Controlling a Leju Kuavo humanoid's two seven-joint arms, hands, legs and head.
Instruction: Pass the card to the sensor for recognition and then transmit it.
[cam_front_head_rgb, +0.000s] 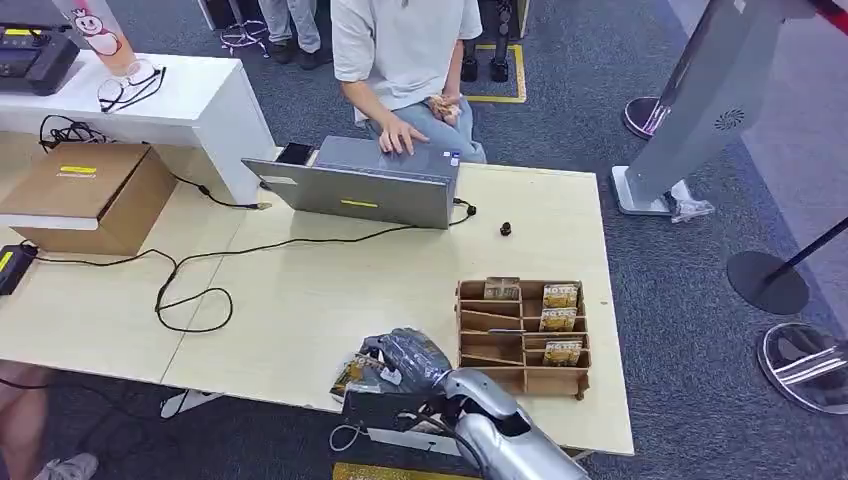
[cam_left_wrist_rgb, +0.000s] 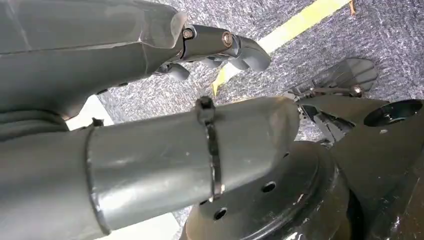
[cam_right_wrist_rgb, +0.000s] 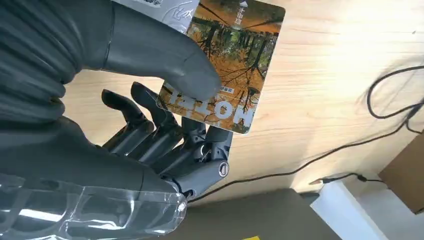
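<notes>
glossy printed card (cam_right_wrist_rgb: 227, 65), pale wood-grain table (cam_front_head_rgb: 330, 290)

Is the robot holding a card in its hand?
Yes, the right hand pinches an orange card between thumb and fingers above the wooden table.

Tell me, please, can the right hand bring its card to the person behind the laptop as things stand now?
Probably yes. The right hand holds the card at the table's near edge. Bare tabletop lies ahead; the open laptop stands before the person, so the hand would likely pass over or beside it.
</notes>
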